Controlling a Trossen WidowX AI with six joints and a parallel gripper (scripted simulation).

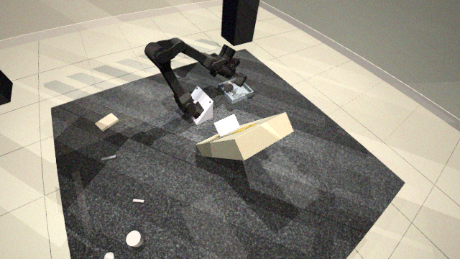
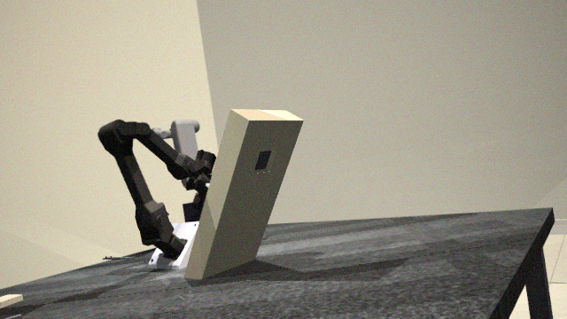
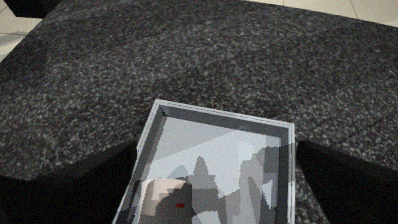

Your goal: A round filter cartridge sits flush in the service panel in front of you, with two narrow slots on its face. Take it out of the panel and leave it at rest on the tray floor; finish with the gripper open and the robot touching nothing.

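Note:
The filter cartridge (image 3: 162,189) is out of the panel and inside the grey tray (image 1: 244,97) (image 3: 225,112), near its left wall in the wrist view. It is partly in shadow, with a small red mark, and is cut off by the frame's lower edge; its slots do not show. My gripper (image 1: 234,83) (image 3: 217,148) is open and empty, its fingers wide apart low over the tray. Whether a finger touches the tray or the cartridge cannot be told. The tilted service panel (image 1: 262,138) (image 2: 239,199) stands away from the tray and hides it in the exterior view.
A white plate (image 1: 227,125) stands out at the panel's front. The white wedge-shaped bracket (image 1: 205,108) is beside the arm's base. A beige block (image 1: 107,122), a grey rod (image 1: 108,157) and a white cylinder (image 1: 134,239) lie farther off on the dark table top.

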